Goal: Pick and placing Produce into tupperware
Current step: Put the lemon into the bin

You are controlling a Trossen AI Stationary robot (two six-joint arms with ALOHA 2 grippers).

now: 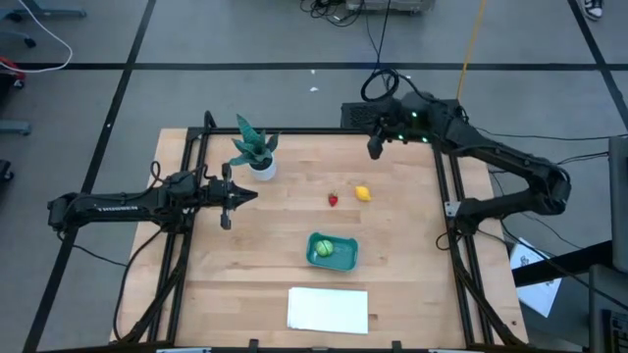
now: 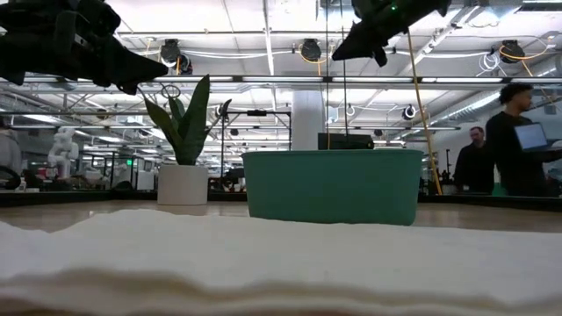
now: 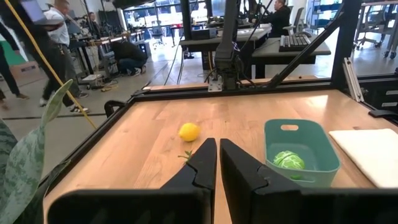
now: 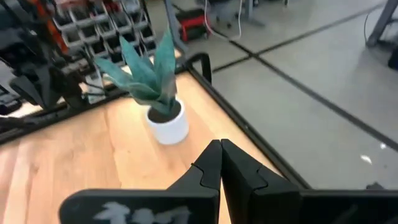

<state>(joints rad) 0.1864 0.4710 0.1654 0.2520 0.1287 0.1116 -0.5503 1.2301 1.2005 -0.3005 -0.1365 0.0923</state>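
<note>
Left gripper [image 3: 217, 163] with its jaws almost closed and holding nothing, wooden tabletop [image 3: 249, 115], yellow lemon [image 3: 189, 131] just past the jaws, teal tupperware [image 3: 326, 148] beside it, round green piece [image 3: 288, 160] inside, flat white rectangle [image 3: 372, 152] near the tupperware, plant leaf [image 3: 25, 149] close by.

A potted plant [image 1: 254, 149] in a white pot stands at the upper left of the wooden table [image 1: 285, 255]. A flat white rectangle [image 1: 328, 309] lies at the bottom centre. People [image 2: 514, 140] stand at right in the low view.
</note>
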